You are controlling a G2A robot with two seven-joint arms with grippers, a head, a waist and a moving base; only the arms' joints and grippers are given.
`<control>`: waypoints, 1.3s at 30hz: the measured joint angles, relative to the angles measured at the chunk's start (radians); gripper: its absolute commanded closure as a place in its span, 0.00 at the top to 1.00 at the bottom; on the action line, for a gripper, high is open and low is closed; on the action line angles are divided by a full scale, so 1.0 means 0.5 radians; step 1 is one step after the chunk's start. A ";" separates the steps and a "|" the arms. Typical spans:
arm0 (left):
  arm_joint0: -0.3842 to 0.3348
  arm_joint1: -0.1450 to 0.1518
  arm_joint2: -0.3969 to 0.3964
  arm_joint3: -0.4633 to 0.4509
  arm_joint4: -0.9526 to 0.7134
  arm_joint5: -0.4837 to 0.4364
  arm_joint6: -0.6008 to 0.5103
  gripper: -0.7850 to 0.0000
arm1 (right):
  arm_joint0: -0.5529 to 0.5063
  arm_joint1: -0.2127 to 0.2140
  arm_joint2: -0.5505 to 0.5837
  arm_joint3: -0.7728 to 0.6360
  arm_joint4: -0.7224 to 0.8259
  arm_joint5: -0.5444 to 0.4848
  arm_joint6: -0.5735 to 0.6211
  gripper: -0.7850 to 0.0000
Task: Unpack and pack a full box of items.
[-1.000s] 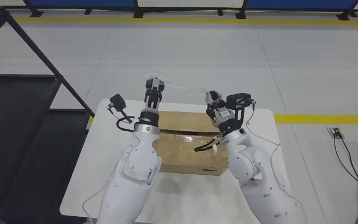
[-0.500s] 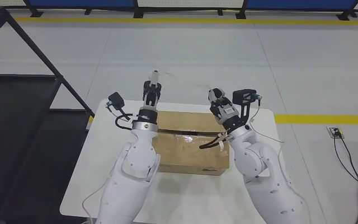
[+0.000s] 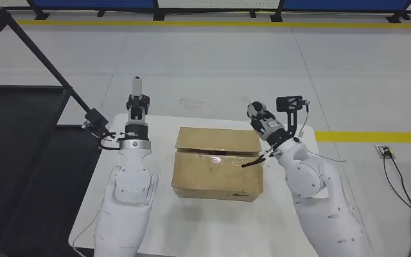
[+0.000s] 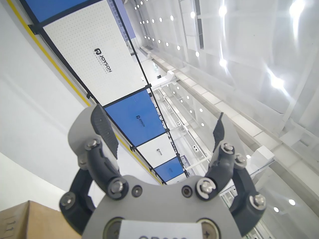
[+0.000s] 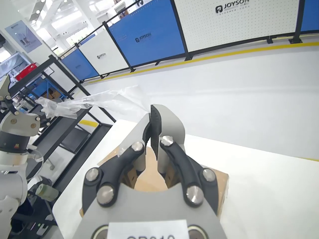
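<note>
— How far has it got with that box?

— Barely started, I'd say. Nearest us is the counter (image 3: 212,221), and the box (image 3: 218,170) sits in the middle of it, top lying flat and shut. My guess is nothing has been unpacked yet.

— And the arms?

— One at each side of the box, well apart. The right claw (image 5: 150,118) is up by the far right corner, pinched together on one end of a clear film (image 5: 99,101). It looks like the sealing strip to me. The rest of it trails through the air toward the left side.

— Does the other one have the loose end?

— No. The left claw (image 4: 159,120) points upward, spread wide, with nothing in it.

— So what's left?

— Nearly all of it, as I judge it. Get rid of the film, open the top, take everything out, then put it all back in. Beyond them there's just the pale floor (image 3: 212,58) and the blue-and-white fence (image 5: 236,13).
</note>
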 measured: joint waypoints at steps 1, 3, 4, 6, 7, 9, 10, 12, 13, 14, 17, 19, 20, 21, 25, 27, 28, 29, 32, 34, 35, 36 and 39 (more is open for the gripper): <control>0.022 0.007 -0.027 -0.018 -0.020 -0.016 -0.066 1.00 | -0.012 0.008 0.022 -0.027 -0.013 -0.018 0.059 0.00; 0.074 0.020 -0.079 -0.058 -0.124 -0.024 -0.242 1.00 | -0.048 0.027 0.062 -0.092 -0.057 -0.083 0.197 0.00; 0.095 0.024 -0.097 -0.073 -0.177 -0.010 -0.326 1.00 | -0.066 0.034 0.079 -0.121 -0.069 -0.104 0.245 0.00; 0.136 0.037 -0.128 -0.099 -0.239 0.018 -0.500 1.00 | -0.103 0.050 0.108 -0.182 -0.085 -0.174 0.358 0.00; 0.153 0.042 -0.135 -0.105 -0.242 0.029 -0.562 1.00 | -0.116 0.057 0.120 -0.205 -0.087 -0.211 0.411 0.00; 0.183 0.051 -0.143 -0.122 -0.235 0.047 -0.661 1.00 | -0.142 0.071 0.145 -0.253 -0.048 -0.302 0.535 0.00; 0.193 0.054 -0.144 -0.130 -0.237 0.054 -0.689 1.00 | -0.147 0.075 0.154 -0.264 -0.025 -0.322 0.567 0.00; 0.203 0.057 -0.153 -0.145 -0.249 0.064 -0.704 1.00 | -0.149 0.076 0.157 -0.268 -0.015 -0.327 0.578 0.00; 0.203 0.057 -0.154 -0.147 -0.250 0.065 -0.701 1.00 | -0.148 0.075 0.157 -0.267 -0.016 -0.325 0.575 0.00; 0.203 0.057 -0.154 -0.146 -0.251 0.065 -0.699 1.00 | -0.148 0.075 0.156 -0.266 -0.018 -0.324 0.573 0.00; 0.202 0.057 -0.154 -0.145 -0.250 0.065 -0.698 1.00 | -0.148 0.075 0.156 -0.266 -0.019 -0.323 0.572 0.00; 0.202 0.057 -0.154 -0.145 -0.250 0.064 -0.698 1.00 | -0.149 0.075 0.156 -0.265 -0.019 -0.321 0.571 0.00; 0.206 0.057 -0.153 -0.148 -0.249 0.063 -0.697 1.00 | -0.155 0.075 0.153 -0.259 -0.028 -0.310 0.560 0.00; 0.219 0.058 -0.150 -0.157 -0.244 0.059 -0.693 1.00 | -0.160 0.075 0.134 -0.250 -0.065 -0.282 0.547 0.00; 0.282 0.071 -0.141 -0.181 -0.158 -0.002 -0.728 1.00 | -0.145 0.068 0.023 -0.244 -0.206 -0.120 0.541 0.00; 0.336 0.083 -0.143 -0.200 -0.144 -0.061 -0.845 1.00 | -0.142 0.063 -0.029 -0.248 -0.241 -0.022 0.548 0.00; 0.360 0.089 -0.148 -0.210 -0.140 -0.085 -0.907 1.00 | -0.142 0.061 -0.046 -0.252 -0.252 0.019 0.546 0.00; 0.385 0.096 -0.154 -0.222 -0.140 -0.106 -0.973 1.00 | -0.143 0.059 -0.061 -0.256 -0.265 0.058 0.541 0.00; 0.464 0.116 -0.205 -0.282 -0.244 -0.147 -1.191 0.97 | -0.165 0.055 -0.097 -0.289 -0.279 0.144 0.522 0.00; 0.510 0.131 -0.264 -0.315 -0.296 -0.151 -1.289 0.73 | -0.195 0.054 -0.104 -0.326 -0.284 0.192 0.512 0.00; 0.526 0.137 -0.288 -0.324 -0.318 -0.144 -1.323 0.49 | -0.209 0.054 -0.105 -0.343 -0.283 0.214 0.513 0.00; 0.544 0.143 -0.318 -0.333 -0.353 -0.132 -1.358 0.43 | -0.229 0.053 -0.103 -0.366 -0.270 0.249 0.516 0.00; 0.579 0.159 -0.370 -0.354 -0.445 -0.119 -1.460 0.28 | -0.264 0.054 -0.095 -0.420 -0.218 0.307 0.568 0.00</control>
